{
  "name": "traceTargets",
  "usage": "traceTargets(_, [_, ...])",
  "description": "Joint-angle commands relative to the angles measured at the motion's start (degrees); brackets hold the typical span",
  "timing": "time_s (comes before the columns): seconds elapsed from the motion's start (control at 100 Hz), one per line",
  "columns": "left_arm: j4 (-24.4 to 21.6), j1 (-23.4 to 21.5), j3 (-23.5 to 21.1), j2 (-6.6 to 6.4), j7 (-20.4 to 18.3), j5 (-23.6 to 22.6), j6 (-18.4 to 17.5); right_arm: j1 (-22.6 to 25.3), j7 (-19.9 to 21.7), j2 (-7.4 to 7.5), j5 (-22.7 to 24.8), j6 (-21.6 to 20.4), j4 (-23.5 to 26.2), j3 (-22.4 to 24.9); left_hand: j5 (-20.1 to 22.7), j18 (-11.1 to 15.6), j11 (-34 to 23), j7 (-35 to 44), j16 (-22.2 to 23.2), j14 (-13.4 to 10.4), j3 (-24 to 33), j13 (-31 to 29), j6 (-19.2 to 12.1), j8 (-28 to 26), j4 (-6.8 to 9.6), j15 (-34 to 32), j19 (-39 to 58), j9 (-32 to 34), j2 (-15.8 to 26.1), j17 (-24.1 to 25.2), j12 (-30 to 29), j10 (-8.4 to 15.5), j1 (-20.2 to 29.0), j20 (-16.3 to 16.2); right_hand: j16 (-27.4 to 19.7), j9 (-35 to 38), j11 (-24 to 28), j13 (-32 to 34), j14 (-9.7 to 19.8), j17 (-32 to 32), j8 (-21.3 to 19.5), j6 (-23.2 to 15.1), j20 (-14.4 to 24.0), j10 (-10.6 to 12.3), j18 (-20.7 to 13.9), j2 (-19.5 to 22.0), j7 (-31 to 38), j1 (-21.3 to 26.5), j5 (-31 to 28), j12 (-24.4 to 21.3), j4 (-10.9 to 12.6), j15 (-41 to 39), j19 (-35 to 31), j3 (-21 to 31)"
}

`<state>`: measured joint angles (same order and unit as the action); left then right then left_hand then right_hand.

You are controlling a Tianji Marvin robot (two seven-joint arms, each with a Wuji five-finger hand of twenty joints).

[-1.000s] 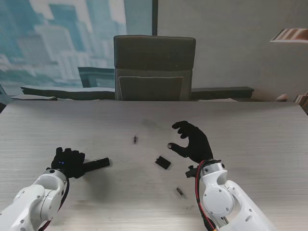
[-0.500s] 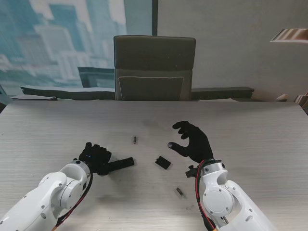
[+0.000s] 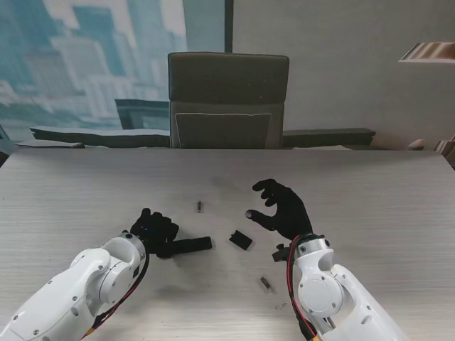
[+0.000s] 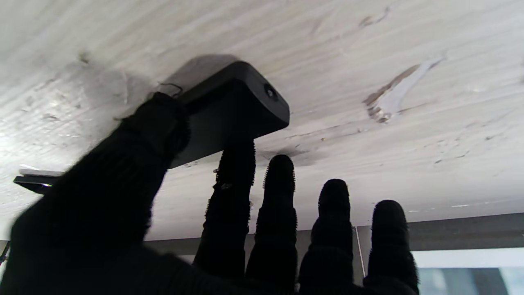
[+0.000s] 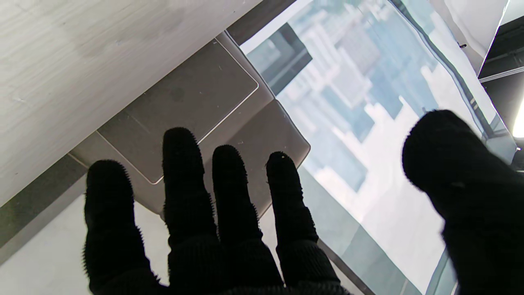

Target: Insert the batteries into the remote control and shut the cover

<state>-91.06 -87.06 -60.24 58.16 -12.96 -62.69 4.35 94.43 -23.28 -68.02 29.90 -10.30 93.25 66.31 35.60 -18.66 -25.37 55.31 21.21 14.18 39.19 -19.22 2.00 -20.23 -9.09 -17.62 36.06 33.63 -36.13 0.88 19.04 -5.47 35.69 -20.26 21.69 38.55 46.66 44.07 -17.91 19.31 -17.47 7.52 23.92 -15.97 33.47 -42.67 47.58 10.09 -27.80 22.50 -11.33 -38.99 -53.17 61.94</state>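
The black remote (image 3: 192, 246) lies flat on the table, pinched at one end by my left hand (image 3: 158, 231). In the left wrist view the thumb and index finger of that hand (image 4: 245, 229) press on opposite sides of the remote (image 4: 229, 102), while the other fingers stay straight. A small black battery cover (image 3: 240, 239) rests just right of the remote's free end. One battery (image 3: 200, 206) sits farther from me and another battery (image 3: 265, 283) nearer to me. My right hand (image 3: 284, 209) hovers right of the cover, fingers (image 5: 184, 172) spread and holding nothing.
The pale wooden table (image 3: 370, 192) stretches wide on both sides. A grey chair (image 3: 227, 99) stands behind its far edge, with a window behind it. The right wrist view takes in that chair (image 5: 184, 106) and the window.
My left hand has slid the remote to the right, from the left side of the table to beside the battery cover. The right hand has barely shifted.
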Motion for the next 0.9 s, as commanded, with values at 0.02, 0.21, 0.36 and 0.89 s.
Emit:
traceTargets(0.02, [0.6, 0.1, 0.6, 0.3, -0.9, 0.3, 0.0, -0.2, 1.3, -0.15, -0.3, 0.2, -0.2, -0.4, 1.7, -0.4, 0.4, 3.3, -0.6, -0.3, 6.9, -1.0, -13.0, -1.5, 3.21, -0.3, 0.5, -0.9, 2.6, 0.3, 0.5, 0.3, 7.8, 0.7, 0.7, 1.1, -0.6, 0.8, -0.6, 0.2, 0.2, -0.6, -0.3, -0.7, -0.3, 0.5, -0.9, 0.7, -0.9, 0.2, 1.7, -0.6, -1.6, -0.5])
traceTargets(0.21, [0.8, 0.5, 0.9, 0.23, -0.8, -0.3, -0.2, -0.7, 2.2, -0.06, -0.7, 0.7, -0.6, -0.9, -0.4, -0.4, 0.5, -0.2, -0.5, -0.4, 7.2, -0.9, -11.2, -0.7, 3.22, -0.4, 0.5, -2.2, 2.4, 0.3, 0.6, -0.3, 7.2, 0.6, 0.7, 0.9, -0.6, 0.8, -0.6, 0.2, 0.1, -0.5, -0.4, -0.7, -0.4, 0.2, -0.9, 1.1, -0.8, 0.2, 1.7, -0.7, -1.7, -0.4])
traceTargets(0.36, [0.7, 0.7, 0.9, 0.11, -1.3, -1.0, -0.9, -1.0, 2.9, 0.02, -1.0, 1.2, -0.8, -1.3, -1.2, -0.4, 0.3, -0.7, -0.4, -0.6, 7.7, -0.9, -11.8, -1.2, 3.37, -0.5, 0.6, -2.8, 2.4, 0.3, 0.7, -0.3, 8.1, 0.6, 0.7, 1.0, -0.5, 1.0, -0.7, 0.2, 0.1, -0.4, -0.5, -0.7, -0.5, 0.1, -0.9, 1.4, -0.8, 0.2, 1.7, -0.8, -1.8, -0.3])
traceTargets(0.89, [1.2, 0.7, 1.8, 0.04, 0.2, -3.1, -1.2, -2.0, 4.2, 0.13, -1.4, 2.0, -1.2, -2.5, -4.5, -0.4, 1.1, -6.2, -0.1, -0.5, 9.4, 0.0, -9.1, -2.8, 4.05, -0.5, 1.1, -6.4, 4.3, 0.9, 0.4, -1.2, 0.3, 0.7, 0.7, 1.1, -0.5, 0.9, -0.8, 0.2, 0.1, -0.4, -0.6, -0.8, -0.5, 0.5, -0.9, 2.1, -0.9, 0.2, 1.9, -0.8, -2.2, -0.4])
